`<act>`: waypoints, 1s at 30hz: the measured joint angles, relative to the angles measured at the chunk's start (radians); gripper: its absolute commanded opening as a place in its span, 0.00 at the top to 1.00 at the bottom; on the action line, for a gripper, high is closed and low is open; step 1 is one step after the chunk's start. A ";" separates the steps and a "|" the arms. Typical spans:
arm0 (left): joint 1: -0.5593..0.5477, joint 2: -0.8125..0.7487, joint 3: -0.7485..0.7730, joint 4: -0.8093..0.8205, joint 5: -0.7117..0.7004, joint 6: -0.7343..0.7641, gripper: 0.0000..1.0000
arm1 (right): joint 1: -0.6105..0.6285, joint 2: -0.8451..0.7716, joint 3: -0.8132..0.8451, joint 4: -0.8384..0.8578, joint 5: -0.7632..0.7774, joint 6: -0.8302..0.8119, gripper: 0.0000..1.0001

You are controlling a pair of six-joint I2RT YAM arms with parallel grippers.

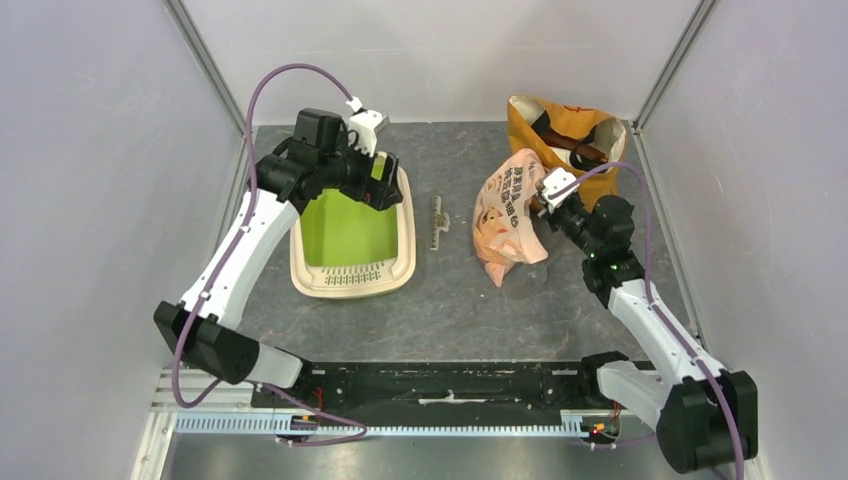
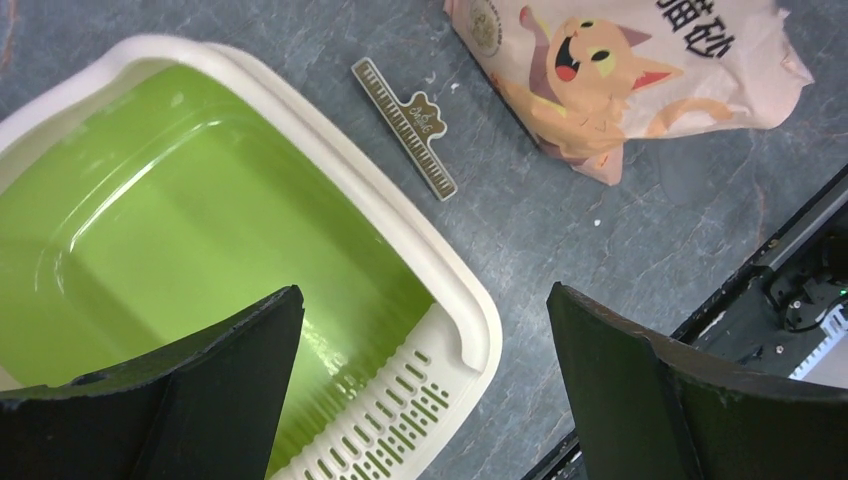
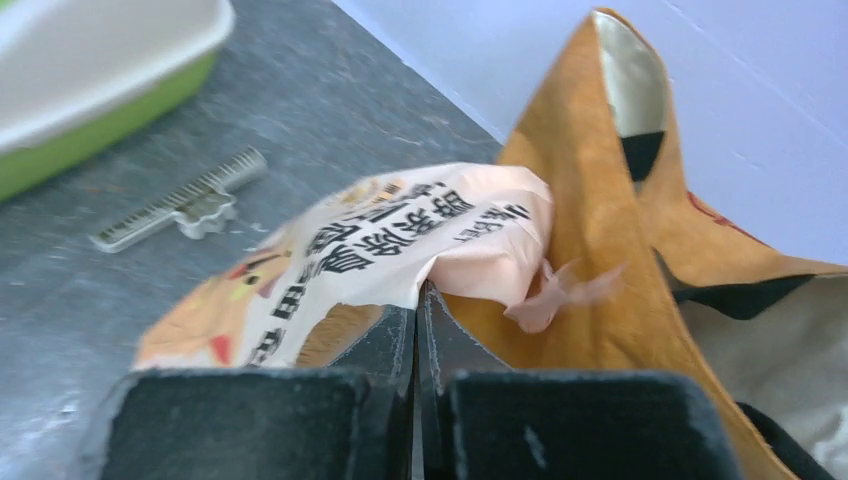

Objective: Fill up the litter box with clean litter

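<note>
Hovering above the litter box (image 1: 350,278) at left centre of the overhead frame, the left gripper (image 2: 422,300) spreads its jaws wide, holding nothing. Right of centre, the right gripper (image 3: 415,292) is clenched on the top edge of a peach printed bag (image 1: 510,215); a mustard-yellow bag (image 1: 525,130) stands behind, upper right.

My top camera sits high behind my bases, looking down over the whole surface (image 1: 450,310). The left wrist camera looks down through my left pincer (image 2: 422,295), litter box (image 2: 470,322) close beneath. The right one looks low along my right pincer (image 3: 415,300), peach printed bag (image 3: 400,220) at its tips. All three share the toothed strip (image 1: 437,222).
</note>
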 measured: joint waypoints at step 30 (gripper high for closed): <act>-0.060 0.153 0.113 0.002 0.045 0.006 0.00 | -0.007 -0.136 0.580 -0.881 0.156 0.751 0.14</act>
